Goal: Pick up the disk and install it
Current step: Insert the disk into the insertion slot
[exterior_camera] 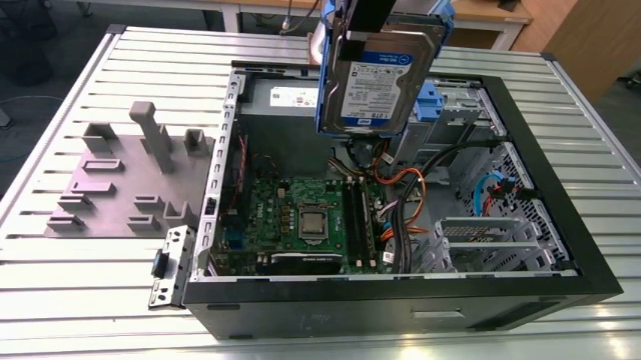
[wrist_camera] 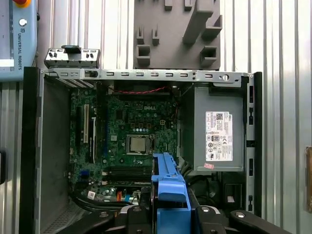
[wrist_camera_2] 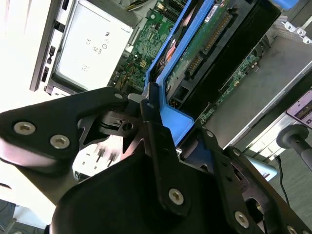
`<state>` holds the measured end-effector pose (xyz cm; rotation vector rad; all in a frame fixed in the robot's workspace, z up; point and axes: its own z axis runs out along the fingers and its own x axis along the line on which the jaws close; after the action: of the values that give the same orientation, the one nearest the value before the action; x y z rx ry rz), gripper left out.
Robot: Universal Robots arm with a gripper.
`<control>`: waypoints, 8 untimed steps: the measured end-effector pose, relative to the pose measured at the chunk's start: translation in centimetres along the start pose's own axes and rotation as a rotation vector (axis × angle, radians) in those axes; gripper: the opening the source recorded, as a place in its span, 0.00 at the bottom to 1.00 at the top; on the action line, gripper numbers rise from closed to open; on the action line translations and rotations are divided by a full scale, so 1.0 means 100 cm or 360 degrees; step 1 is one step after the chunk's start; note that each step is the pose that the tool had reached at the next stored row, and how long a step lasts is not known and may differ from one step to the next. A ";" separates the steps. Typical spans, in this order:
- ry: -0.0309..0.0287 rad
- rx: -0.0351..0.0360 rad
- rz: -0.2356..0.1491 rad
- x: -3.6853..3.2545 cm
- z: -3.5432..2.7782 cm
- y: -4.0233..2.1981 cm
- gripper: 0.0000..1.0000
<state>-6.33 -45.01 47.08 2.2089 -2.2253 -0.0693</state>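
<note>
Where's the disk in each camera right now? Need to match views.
Exterior view: the disk hangs upright above the open case, label toward the camera.
Second wrist view: edge-on, blue bracket gripped by the fingers.
First wrist view: its blue bracket end, in front of the motherboard.
Shared landmark: the grey power supply with white sticker.

A slatted grey metal table (exterior_camera: 70, 97) spreads below the fingers (wrist_camera_2: 158, 146), with glare along one edge. Beyond them stand pale wooden desks (exterior_camera: 481, 13), a brown wooden panel (exterior_camera: 591, 37) and dark floor (exterior_camera: 30, 45).

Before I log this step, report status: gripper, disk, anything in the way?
Gripper shut on disk. Disk upright above open computer case. Loose cables below.
</note>
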 end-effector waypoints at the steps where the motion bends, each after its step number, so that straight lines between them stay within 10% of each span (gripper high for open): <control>1: 0.00000 0.0000 0.0000 0.0002 0.0000 0.0000 0.36; 8: 0.00000 0.0000 0.0000 0.0025 -0.0001 0.0000 0.36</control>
<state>-6.33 -45.25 47.09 2.2089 -2.2253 -0.0693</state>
